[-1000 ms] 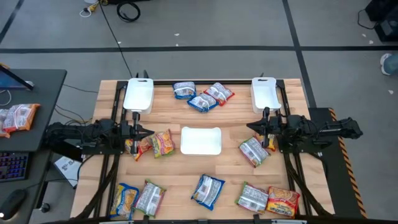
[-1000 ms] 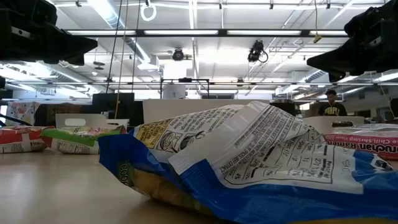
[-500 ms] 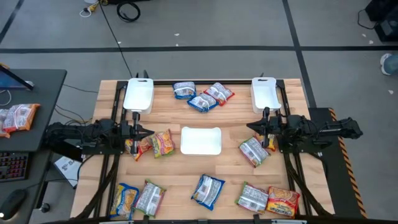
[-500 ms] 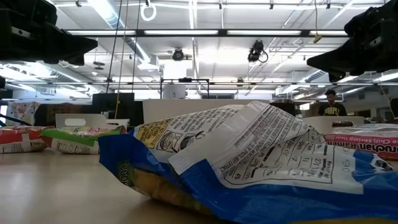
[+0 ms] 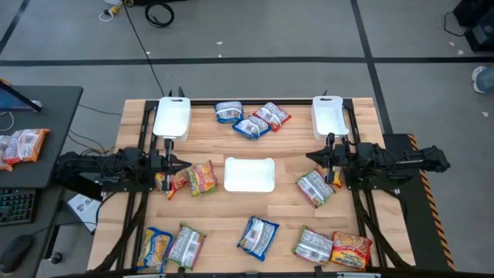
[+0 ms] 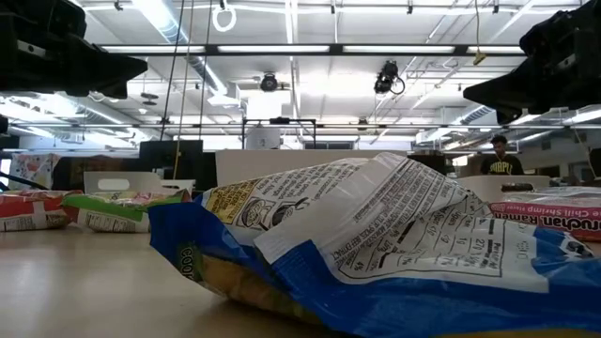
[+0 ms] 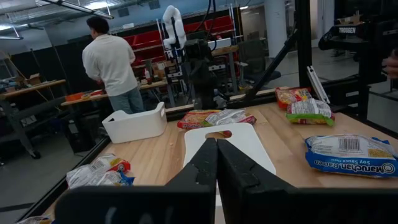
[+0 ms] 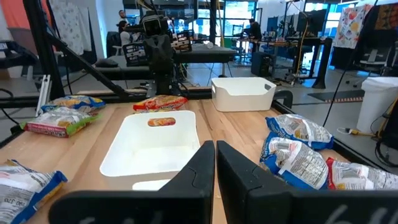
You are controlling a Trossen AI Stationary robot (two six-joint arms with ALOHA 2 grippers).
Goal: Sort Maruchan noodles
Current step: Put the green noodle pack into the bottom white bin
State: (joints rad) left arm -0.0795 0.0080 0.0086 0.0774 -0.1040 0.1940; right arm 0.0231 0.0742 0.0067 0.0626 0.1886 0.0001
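Wooden table (image 5: pixel 285 208) carried all packets loose; no tray held any yet, so sorting was judged not begun.

Left to right, high view. Left gripper (image 5: pixel 174 164) hovered over the table's left side, fingers closed together and holding nothing, as its wrist view confirmed (image 7: pixel 216 163). Below its tip lay an orange-red packet pair (image 5: pixel 193 177), well clear of the fingers. Far left stood a white tray (image 5: pixel 171 117). Near left corner held a blue and yellow-orange packet (image 5: pixel 155 245) and a silvery-green packet (image 5: pixel 186 245), side by side. At the centre sat the middle white tray (image 5: pixel 249 174), bare; beyond it, at the far edge, three blue-white and red packets (image 5: pixel 252 119) overlapped. A blue packet (image 5: pixel 258 235) lay near centre. Right gripper (image 5: pixel 327 160) hovered over the right side, fingers likewise pressed together and empty. A silvery-green packet by the right gripper (image 5: pixel 316 188) lay just near of its tip. Far right stood another white tray (image 5: pixel 329 116). Near right, a green packet (image 5: pixel 312 245) touched an orange-yellow packet (image 5: pixel 351 251).

Risks, judged: closed fingers descending would push a packet rather than grasp it. Overlapping packets could lift together, mixing flavours. Slick, crinkled plastic could slip from a pinch on an edge.
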